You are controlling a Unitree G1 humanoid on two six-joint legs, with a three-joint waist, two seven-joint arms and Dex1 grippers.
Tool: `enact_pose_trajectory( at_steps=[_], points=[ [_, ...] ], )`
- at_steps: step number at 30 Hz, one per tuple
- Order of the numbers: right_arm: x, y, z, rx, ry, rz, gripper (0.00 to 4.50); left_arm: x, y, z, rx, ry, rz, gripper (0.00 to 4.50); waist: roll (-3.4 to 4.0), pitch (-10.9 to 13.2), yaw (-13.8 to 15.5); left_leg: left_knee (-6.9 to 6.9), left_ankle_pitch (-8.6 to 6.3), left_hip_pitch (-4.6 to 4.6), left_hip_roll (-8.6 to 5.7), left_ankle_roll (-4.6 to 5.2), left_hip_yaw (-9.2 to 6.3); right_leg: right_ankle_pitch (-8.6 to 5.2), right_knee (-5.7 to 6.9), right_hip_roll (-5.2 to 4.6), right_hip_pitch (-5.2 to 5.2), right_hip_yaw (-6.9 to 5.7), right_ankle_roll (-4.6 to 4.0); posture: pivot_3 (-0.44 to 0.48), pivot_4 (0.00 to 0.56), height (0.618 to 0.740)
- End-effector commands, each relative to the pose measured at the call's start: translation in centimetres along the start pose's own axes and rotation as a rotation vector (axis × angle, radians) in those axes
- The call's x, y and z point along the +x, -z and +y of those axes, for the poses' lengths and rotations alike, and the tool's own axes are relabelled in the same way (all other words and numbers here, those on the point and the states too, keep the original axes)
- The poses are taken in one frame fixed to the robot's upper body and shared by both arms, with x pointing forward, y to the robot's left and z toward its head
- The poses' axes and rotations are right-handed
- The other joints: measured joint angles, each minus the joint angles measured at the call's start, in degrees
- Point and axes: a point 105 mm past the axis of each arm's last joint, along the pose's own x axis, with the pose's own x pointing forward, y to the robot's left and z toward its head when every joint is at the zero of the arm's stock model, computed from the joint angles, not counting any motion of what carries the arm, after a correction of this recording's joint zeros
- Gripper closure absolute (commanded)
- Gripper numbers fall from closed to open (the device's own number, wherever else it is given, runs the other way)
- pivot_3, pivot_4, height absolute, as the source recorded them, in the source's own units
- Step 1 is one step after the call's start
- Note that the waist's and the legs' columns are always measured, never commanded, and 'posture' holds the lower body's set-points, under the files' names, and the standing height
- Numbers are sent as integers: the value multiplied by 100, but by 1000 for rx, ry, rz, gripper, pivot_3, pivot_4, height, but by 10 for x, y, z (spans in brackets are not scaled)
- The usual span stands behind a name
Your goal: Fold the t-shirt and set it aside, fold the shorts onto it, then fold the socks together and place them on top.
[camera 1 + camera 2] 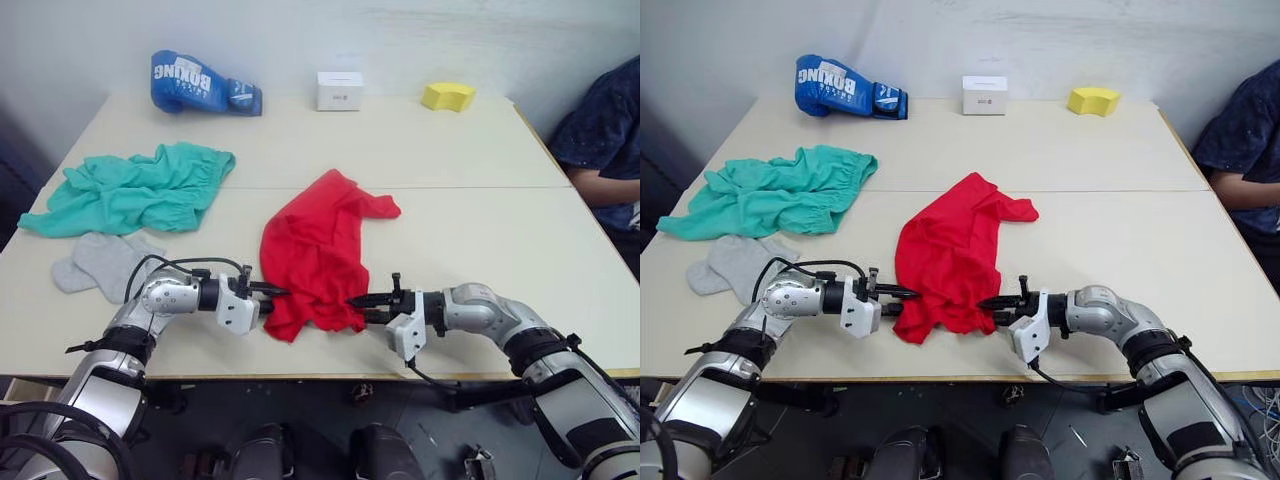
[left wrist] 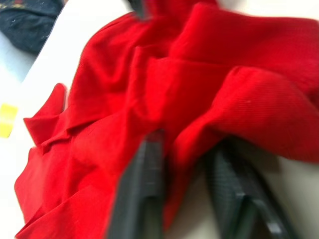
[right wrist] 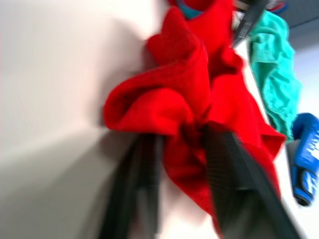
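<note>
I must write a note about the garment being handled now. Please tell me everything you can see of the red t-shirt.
The bright red cloth t-shirt lies crumpled in a long bunch on the beige table, near its front edge, apart from the other garments. The fabric looks soft and is heavily wrinkled, with one sleeve or corner pointing to the far right. The left gripper and the right gripper each have their two black fingers around a fold of its near edge.

Crumpled red cloth t-shirt (image 1: 315, 255) lies mid-tabletop (image 1: 480, 240), near front edge. Wrinkled teal-green shorts (image 1: 135, 190) lie left; light grey ankle socks (image 1: 105, 262) just before them. Blue boxing glove (image 1: 200, 84), white box (image 1: 339, 90), yellow sponge (image 1: 448, 96) along the back.
</note>
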Motion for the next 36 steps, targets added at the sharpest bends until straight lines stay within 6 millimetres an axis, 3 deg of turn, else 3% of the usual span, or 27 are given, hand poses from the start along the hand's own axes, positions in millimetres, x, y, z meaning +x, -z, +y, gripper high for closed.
enact_pose_trajectory(
  at_steps=[1,7,12,15,22,29,36],
  points=[
    [-8,1,6,16,-33,20,4483,0,5,-22,-61,75,20,4459,5,-2,-2,-1,0,0,0,-1,0,0,0,0,0,0,0,0,150,740],
    [-26,2,3,63,-27,56,4483,-7,0,-20,-100,49,-6,4459,17,5,-4,-5,-2,-5,0,-1,0,-1,-5,0,-4,-1,-2,0,150,740],
    [-46,-6,-2,123,-32,71,4483,-18,-16,-19,-156,42,-64,4459,47,46,-65,-6,-9,-15,1,1,0,-1,-17,0,-8,0,-2,0,150,740],
    [-66,-9,-1,253,-34,141,4483,-28,-32,-23,-201,55,-105,4459,50,69,-87,-7,-9,-19,5,0,0,-2,-18,2,-13,-2,-2,0,150,740],
    [-87,-49,26,448,-142,124,4483,-39,-63,-42,-269,99,-125,4459,49,100,2,-8,-30,-25,6,22,-22,-3,-38,-4,-5,-9,-5,0,150,740],
    [-87,-78,38,599,-191,122,4483,-36,-90,-59,-314,145,-150,4459,53,107,86,-20,-49,-33,6,-5,-22,-5,-58,-5,-14,-8,-9,0,150,740],
    [-94,-121,63,918,-390,117,4483,-33,-105,-74,-380,216,-124,4459,53,110,111,-58,-50,-36,4,-7,-22,-5,-105,-4,-11,-17,-9,0,150,740]
  ],
)
